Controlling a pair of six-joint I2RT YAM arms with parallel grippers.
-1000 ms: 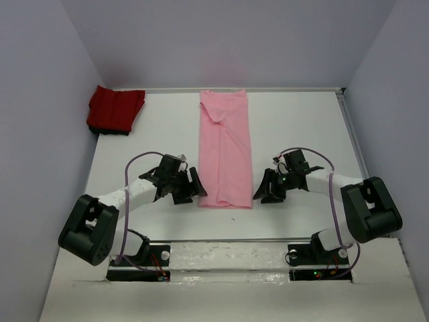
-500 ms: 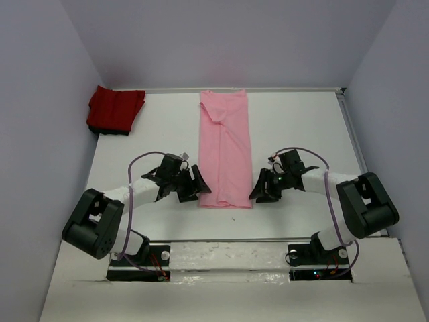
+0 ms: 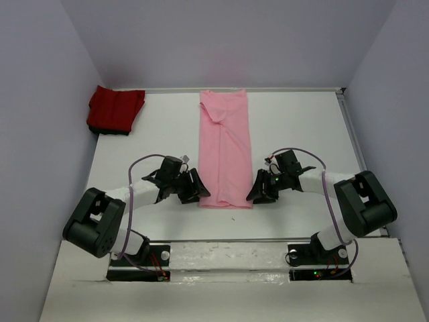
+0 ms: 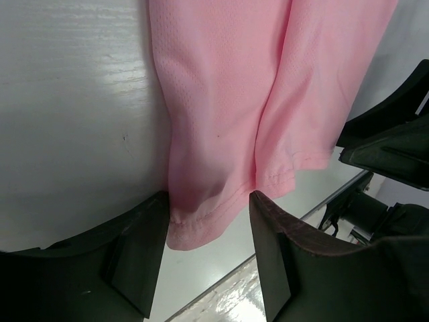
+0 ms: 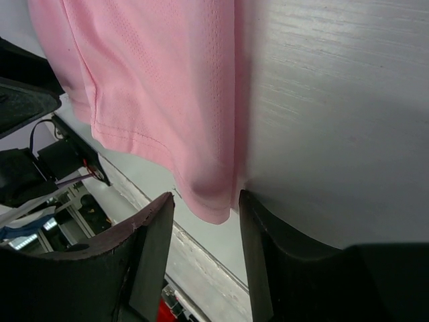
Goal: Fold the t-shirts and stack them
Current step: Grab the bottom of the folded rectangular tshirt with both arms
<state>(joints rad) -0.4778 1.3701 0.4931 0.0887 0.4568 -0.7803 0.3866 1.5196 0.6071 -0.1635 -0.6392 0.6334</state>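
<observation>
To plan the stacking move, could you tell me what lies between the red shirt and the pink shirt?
Nothing: the top view shows only bare white table between the red shirt and the pink shirt.

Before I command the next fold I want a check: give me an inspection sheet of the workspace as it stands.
Surface: white table, both shirts lying on it.
Job's things: pink t-shirt folded into a long strip down the middle; red t-shirt folded in the far left corner.
Clutter: nothing seen.
Grippers: left hand open, fingers straddling the strip's near left corner; right hand open, straddling the near right corner.
Cables: left cable and right cable, purple, loop above their arms, off the cloth.
Surroundings: plain lilac walls on three sides.
</observation>
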